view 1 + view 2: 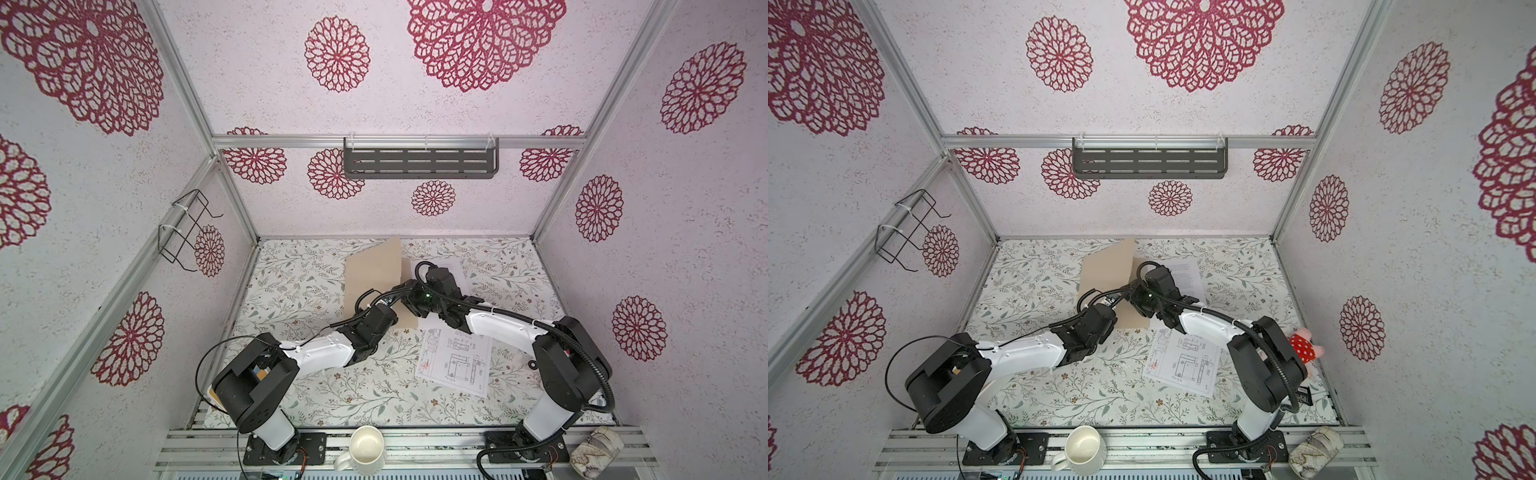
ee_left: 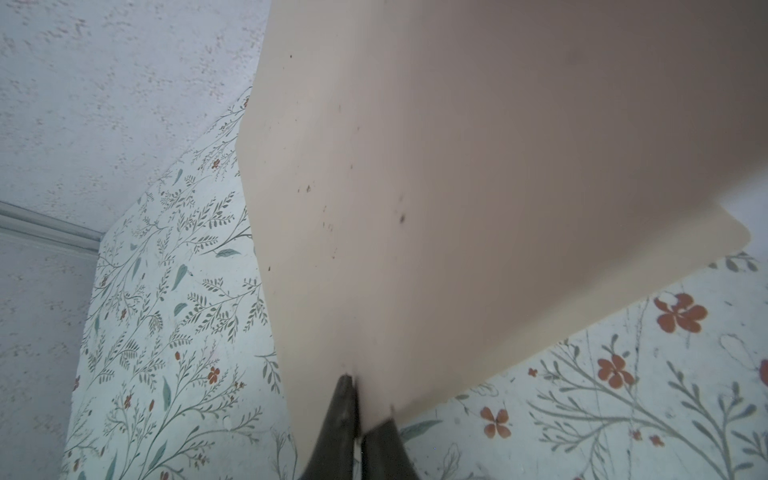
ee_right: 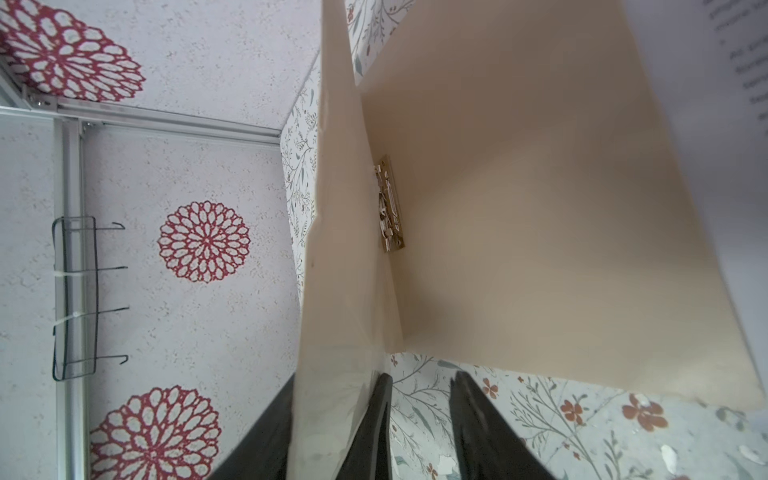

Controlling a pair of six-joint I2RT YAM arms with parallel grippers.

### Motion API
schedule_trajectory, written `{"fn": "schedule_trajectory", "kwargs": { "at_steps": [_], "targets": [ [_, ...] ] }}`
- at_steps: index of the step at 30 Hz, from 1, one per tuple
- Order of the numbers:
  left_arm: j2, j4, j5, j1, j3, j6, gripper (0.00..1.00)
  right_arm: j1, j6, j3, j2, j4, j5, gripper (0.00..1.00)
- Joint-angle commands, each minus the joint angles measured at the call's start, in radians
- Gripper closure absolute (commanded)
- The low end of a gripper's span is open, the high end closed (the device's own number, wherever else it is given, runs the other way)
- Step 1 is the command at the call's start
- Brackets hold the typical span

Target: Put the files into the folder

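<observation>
Over on the left wall we've got a black wire rack. Moving in, the left tool is pinched tight on the edge of the folder, holding its beige cover tilted up off the table near the back. We peek inside from the right wrist view, and there's the metal clip sitting right by the fold, with the lower leaf lying flat. Out front on the rail a white mug stands mouth up. Right of the fold, the printed text sheet lies along the lower leaf's outer edge; over it or merely against it, we can't tell. The drawing sheet lies flat on the table nearer the front, just beside the folder's front corner. The right tool hangs at the cover's edge with jaws parted, clamping nothing. Far right on the rail, a patterned cup lies on its side.
</observation>
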Motion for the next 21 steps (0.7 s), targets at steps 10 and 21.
{"fn": "schedule_trajectory", "kwargs": {
  "at_steps": [10,21],
  "targets": [
    [-0.091,0.025,-0.011,-0.006,-0.036,-0.113,0.92,0.002,-0.067,-0.145,-0.168,0.100,0.204,0.32],
    [-0.181,0.058,-0.030,0.002,-0.116,-0.271,0.91,0.002,-0.099,-0.127,0.055,0.230,0.089,0.37]
  ]
}}
